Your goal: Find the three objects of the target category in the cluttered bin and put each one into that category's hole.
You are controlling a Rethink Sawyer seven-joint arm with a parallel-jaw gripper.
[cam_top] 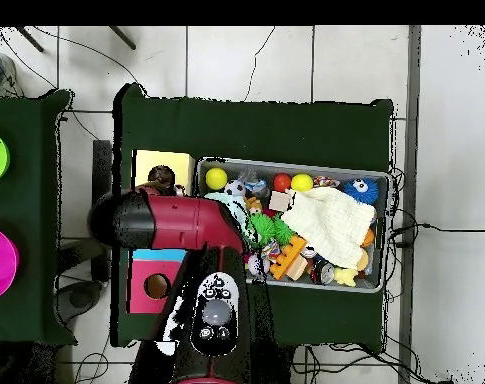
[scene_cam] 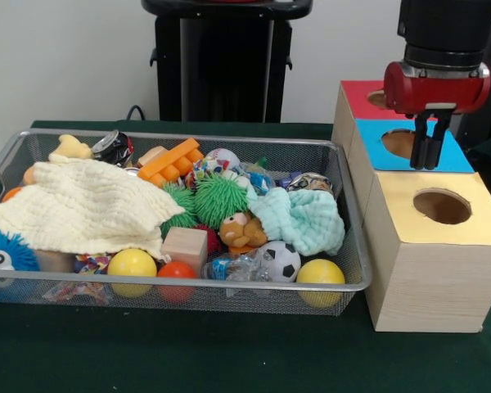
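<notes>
Two fingers (scene_cam: 430, 151) hang close together, nothing between them, tips pointing down just above the blue box top (scene_cam: 442, 155), beside the blue hole (scene_cam: 399, 143). The gripper (scene_cam: 430, 164) is over the boxes, well apart from the bin (scene_cam: 348, 246). The target category can't be read from the pictures; the red hole (scene_cam: 378, 99) sits behind, the yellow hole (scene_cam: 442, 206) in front. In the front view, all candidates lie to the left of the fingers and lower: yellow ball (scene_cam: 320, 273), soccer ball (scene_cam: 280, 260), red ball (scene_cam: 177, 272), wooden block (scene_cam: 184, 247), orange brick (scene_cam: 170, 160). The next move likely calls for a sideways reach over the bin wall, then down. The cream cloth (scene_cam: 86, 205) covers part of the clutter.
</notes>
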